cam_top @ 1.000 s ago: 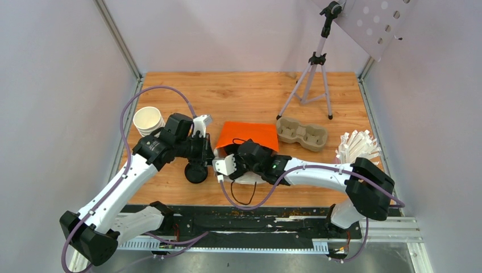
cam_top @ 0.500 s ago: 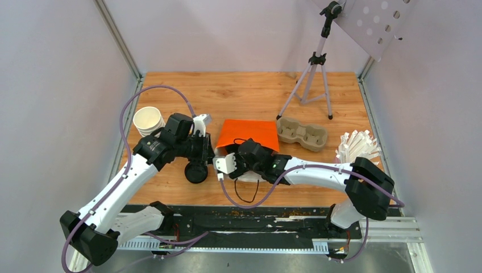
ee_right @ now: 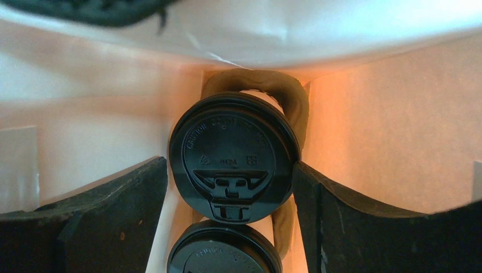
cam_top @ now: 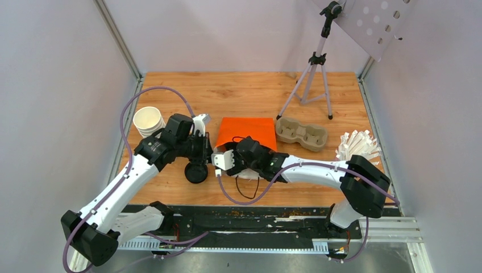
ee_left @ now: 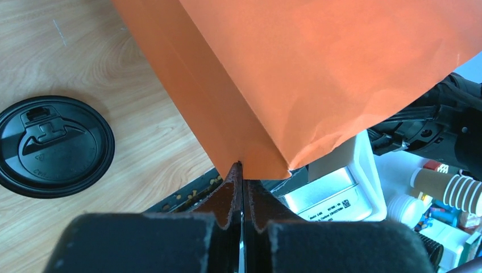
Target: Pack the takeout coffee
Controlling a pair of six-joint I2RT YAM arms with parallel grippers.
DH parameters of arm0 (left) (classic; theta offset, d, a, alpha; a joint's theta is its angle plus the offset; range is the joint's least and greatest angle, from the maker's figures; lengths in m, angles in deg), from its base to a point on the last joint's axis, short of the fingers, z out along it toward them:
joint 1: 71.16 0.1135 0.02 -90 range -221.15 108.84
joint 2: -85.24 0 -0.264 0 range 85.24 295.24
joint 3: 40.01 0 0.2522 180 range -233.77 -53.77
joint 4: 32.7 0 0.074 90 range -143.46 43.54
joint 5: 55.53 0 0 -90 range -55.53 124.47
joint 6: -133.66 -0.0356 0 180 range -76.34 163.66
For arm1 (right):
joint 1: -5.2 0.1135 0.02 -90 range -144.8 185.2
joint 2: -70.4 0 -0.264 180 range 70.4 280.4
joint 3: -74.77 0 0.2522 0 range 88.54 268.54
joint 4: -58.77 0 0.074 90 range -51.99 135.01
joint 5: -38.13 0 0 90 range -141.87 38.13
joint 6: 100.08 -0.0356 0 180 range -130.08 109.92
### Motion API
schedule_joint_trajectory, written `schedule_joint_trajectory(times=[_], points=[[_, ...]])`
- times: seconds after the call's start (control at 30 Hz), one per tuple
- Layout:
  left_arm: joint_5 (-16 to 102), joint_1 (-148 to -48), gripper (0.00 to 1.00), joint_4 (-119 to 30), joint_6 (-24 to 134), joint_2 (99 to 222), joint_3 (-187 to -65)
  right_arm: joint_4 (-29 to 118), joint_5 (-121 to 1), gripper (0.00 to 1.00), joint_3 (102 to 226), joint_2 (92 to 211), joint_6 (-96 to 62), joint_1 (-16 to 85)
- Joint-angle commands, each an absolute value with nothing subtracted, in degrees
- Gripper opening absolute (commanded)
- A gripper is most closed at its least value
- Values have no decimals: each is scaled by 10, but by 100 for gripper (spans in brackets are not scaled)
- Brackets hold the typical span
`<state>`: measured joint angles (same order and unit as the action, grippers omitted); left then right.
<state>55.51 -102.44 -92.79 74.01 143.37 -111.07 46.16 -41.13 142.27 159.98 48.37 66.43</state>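
Pale lavender-white walls [cam_top: 57, 85] enclose a wood-grain tabletop [cam_top: 239, 94] on three sides, a grey metal tripod [cam_top: 317, 58] standing at its far right corner beneath a perforated white panel [cam_top: 364, 25].

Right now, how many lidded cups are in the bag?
2. One cup fills the middle of the right wrist view, seated in the carrier; the second is just below it, cut by the frame edge. The bag may hide more.
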Motion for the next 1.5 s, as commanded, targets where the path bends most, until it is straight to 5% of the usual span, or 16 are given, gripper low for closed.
schedule_joint_trajectory(times=[0.0, 1.1, 1.47], points=[[626, -1035, 0, -869, 778, 1422, -1108, 503, -386, 80, 1451, 1620, 464, 663], [601, -1028, 0, -894, 766, 1430, -1133, 421, -437, 91, 1429, 1517, 431, 662], [600, -1026, 0, -899, 765, 1430, -1136, 410, -459, 79, 1409, 1482, 417, 661]])
